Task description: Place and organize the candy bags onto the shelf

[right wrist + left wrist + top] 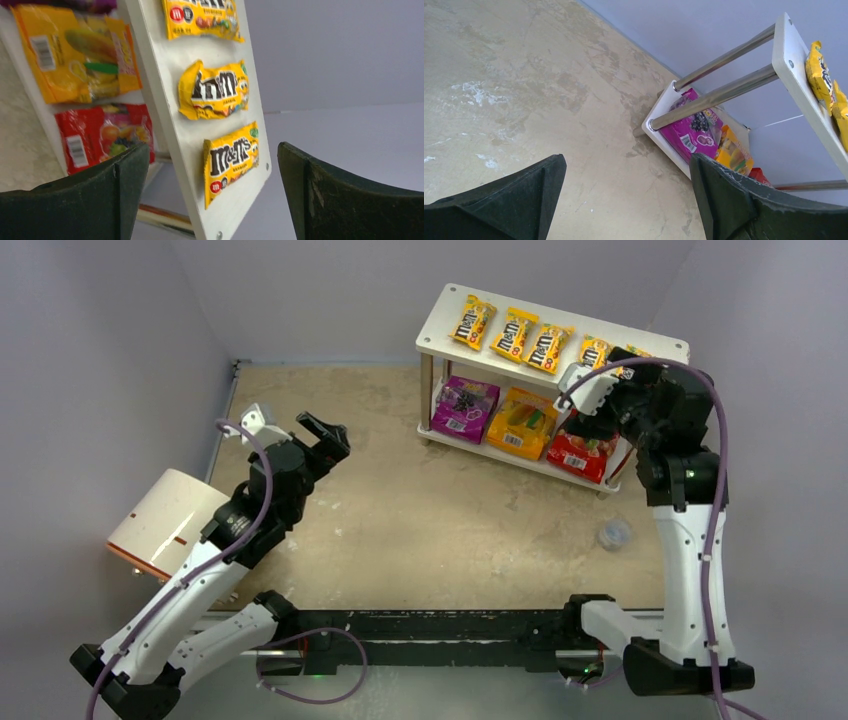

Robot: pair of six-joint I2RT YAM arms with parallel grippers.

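Note:
The shelf (440, 332) stands at the far right. Several yellow M&M's packets (513, 333) lie in a row on its top board. The purple pouch (464, 408), orange pouch (521, 423) and red pouch (583, 452) sit side by side on the lower board. My right gripper (624, 360) is open and empty over the top board's right end, partly hiding the last packet. In the right wrist view my right gripper (210, 149) has its jaws either side of the end packet (231, 157), apart from it. My left gripper (325, 435) is open and empty over the table, left of the shelf.
A white-and-tan cylinder (165, 522) lies at the left edge beside my left arm. A small clear round object (614, 534) sits on the table in front of the shelf's right end. Grey walls close in the back and both sides.

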